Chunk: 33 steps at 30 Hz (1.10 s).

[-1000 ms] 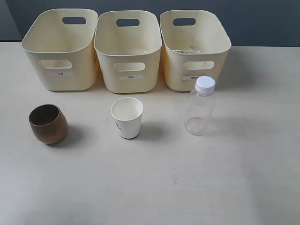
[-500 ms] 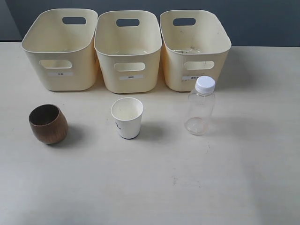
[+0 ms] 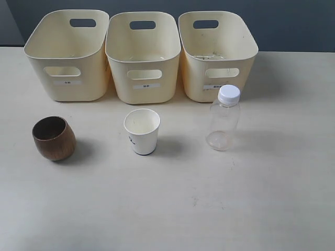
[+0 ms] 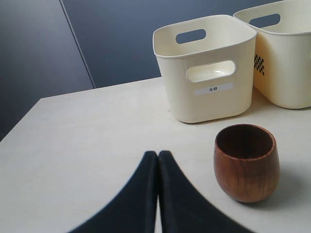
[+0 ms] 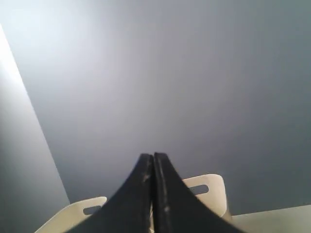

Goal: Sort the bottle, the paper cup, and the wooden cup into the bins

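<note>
Simply pale table (image 3: 167, 209), dark grey wall (image 3: 293, 21).

The exterior view looks down from the front at the table (image 3: 272, 209) and three bins (image 3: 143, 52), while the left wrist camera sits low near the wooden cup (image 4: 246, 162), and the right one tilts up at the wall (image 5: 170, 73).

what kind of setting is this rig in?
Probably a lab test bench: a bare pale table, a plain dark wall behind, three labelled bins facing a staged row of props. Nothing domestic shows.
</note>
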Tool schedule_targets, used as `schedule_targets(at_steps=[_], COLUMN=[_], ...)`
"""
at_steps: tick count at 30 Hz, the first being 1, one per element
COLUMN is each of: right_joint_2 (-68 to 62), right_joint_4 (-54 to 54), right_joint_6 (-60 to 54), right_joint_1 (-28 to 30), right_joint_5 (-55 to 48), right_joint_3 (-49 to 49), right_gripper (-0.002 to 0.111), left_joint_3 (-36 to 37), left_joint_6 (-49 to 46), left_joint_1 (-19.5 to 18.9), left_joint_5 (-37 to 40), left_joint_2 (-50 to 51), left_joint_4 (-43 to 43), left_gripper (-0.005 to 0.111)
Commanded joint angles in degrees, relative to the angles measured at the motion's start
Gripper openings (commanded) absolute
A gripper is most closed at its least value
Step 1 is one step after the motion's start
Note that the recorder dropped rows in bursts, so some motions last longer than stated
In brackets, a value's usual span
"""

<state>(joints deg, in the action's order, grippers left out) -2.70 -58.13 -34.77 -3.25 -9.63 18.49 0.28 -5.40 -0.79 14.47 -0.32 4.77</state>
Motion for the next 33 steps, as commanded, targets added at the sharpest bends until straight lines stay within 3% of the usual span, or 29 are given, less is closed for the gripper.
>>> schedule_targets(at_steps=[1, 5, 10, 12, 15, 20, 23, 27, 31, 33], right_joint_2=[-9.16, -30.54, -54.22, -61.22, -69.6, -77.39, -79.99, -80.89, -80.77, -80.9], right_joint_4=[-4.64, -16.35, -5.58, 5.9, 28.84, 32.45, 42.33, 53.21, 51.58, 49.82], right_joint_6=[-8.93, -28.25, -30.08, -25.8, -10.85, -7.97, -1.53, 8.23, 8.49, 8.38], right_joint_1=[-0.23, -0.23, -0.23, -0.47, -6.17, -16.31, -19.34, -20.4, -20.4, -20.4], right_joint_5=[-4.93, -17.84, -22.04, -24.87, -30.58, -35.06, -34.57, -34.8, -36.06, -37.14], right_joint_3=[6.79, 18.79, 33.61, 39.43, 47.23, 51.17, 51.23, 51.23, 51.32, 51.32], right_gripper=[-0.001, -0.001, -0.001, -0.001, -0.001, -0.001, -0.001, -0.001, 0.001, 0.01], left_joint_3=[-0.28, -0.28, -0.28, -0.28, -0.28, -0.28, -0.28, -0.28, -0.28, -0.28], left_joint_6=[0.32, 0.32, 0.32, 0.32, 0.32, 0.32, 0.32, 0.32, 0.32, 0.32], left_joint_1=[-0.15, -0.15, -0.15, -0.15, -0.15, -0.15, -0.15, -0.15, -0.15, -0.15], left_joint_5=[-0.89, -0.89, -0.89, -0.89, -0.89, -0.89, -0.89, -0.89, -0.89, -0.89], left_joint_2=[0.32, 0.32, 0.32, 0.32, 0.32, 0.32, 0.32, 0.32, 0.32, 0.32], left_joint_4=[-0.03, -0.03, -0.03, -0.03, -0.03, -0.03, -0.03, -0.03, -0.03, -0.03], left_gripper=[0.0, 0.0, 0.0, 0.0, 0.0, 0.0, 0.0, 0.0, 0.0, 0.0])
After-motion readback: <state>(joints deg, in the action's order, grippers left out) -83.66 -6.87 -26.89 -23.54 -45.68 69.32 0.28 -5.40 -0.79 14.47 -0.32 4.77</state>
